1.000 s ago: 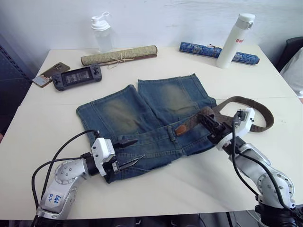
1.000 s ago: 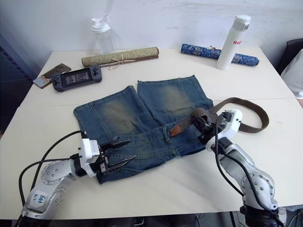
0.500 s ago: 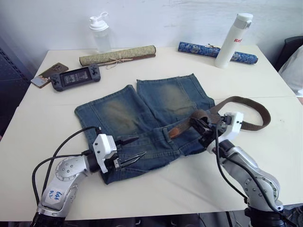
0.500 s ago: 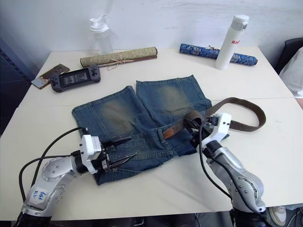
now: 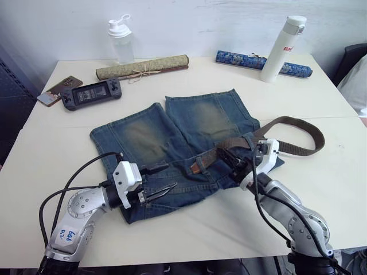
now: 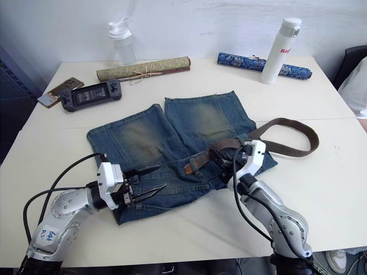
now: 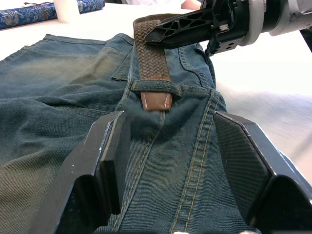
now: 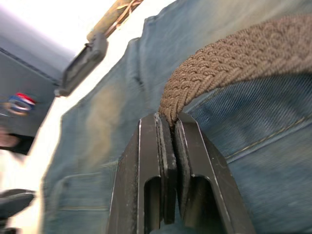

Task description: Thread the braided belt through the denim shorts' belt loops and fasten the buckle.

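Lab-like room: white table against a plain wall.

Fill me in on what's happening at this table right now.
A humanoid robot is threading a braided belt through denim shorts lying flat on the table. The right pincer is shut on the belt and feeds it along the waistband; the tan tip pokes out of one belt loop. The left pincer waits open beyond it.
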Tool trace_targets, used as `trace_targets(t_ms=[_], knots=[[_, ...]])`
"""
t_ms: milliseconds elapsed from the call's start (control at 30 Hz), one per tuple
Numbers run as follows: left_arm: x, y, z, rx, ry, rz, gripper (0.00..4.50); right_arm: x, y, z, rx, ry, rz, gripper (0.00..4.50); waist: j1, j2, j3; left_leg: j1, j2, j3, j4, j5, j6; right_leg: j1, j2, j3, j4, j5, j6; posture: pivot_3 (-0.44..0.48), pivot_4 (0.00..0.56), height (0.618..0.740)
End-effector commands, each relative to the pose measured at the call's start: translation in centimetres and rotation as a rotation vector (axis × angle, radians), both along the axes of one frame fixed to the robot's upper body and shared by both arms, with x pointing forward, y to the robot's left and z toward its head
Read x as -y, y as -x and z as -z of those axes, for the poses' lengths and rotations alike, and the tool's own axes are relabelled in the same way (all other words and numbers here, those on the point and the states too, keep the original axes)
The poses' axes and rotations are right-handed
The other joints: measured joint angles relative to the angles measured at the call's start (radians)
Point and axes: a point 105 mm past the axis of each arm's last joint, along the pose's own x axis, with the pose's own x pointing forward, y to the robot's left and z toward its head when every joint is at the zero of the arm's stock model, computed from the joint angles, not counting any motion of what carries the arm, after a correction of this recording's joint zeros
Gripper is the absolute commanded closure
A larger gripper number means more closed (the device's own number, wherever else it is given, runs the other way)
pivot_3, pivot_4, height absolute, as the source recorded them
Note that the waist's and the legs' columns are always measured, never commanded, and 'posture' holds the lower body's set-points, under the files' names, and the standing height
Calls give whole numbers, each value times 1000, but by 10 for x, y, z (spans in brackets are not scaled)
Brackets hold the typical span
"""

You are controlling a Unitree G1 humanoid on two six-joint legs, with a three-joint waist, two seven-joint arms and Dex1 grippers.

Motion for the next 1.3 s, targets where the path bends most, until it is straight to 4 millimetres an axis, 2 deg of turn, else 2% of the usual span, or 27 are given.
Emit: trace_targets(t_ms=[33,133,200,333,467,767,1067,1300], knots=[[6,3,-7,64,-23,37,1493,-6,0,17,-193,-239,-33,4500,0,0,0,0,0,0,0,0,0,0,0,0,0,0,0,0,150,717],[10,6,-1,133,-106,76,1493,-9,1,32,-267,-257,-57,4500,1,0,0,0,0,0,0,0,0,0,0,0,0,0,0,0,150,717],[12,6,1,198,-153,84,1493,-13,3,32,-287,-257,-89,4500,1,0,0,0,0,0,0,0,0,0,0,0,0,0,0,0,150,717],[15,-6,1,553,-333,38,1493,-17,0,27,-295,-269,-116,4500,2,0,0,0,0,1,0,0,0,-1,0,1,0,0,0,0,150,717],[18,-23,-10,768,-368,-48,1493,-19,1,24,-287,-267,-129,4500,3,0,0,0,0,1,0,0,0,-1,-1,0,0,0,0,0,150,717],[29,-27,-4,820,-389,0,1493,-19,1,17,-257,-266,-131,4500,0,0,0,-1,1,1,0,-1,1,-1,-1,-2,4,0,0,0,150,717],[19,-13,1,759,-393,128,1493,-15,0,16,-254,-270,-110,4500,-1,0,0,-1,1,1,0,0,1,-1,-1,-2,5,0,0,0,150,717],[23,-31,6,806,-485,86,1493,-17,0,15,-250,-272,-113,4500,1,0,0,-1,0,1,1,0,1,-1,0,-3,6,0,0,0,150,717]])
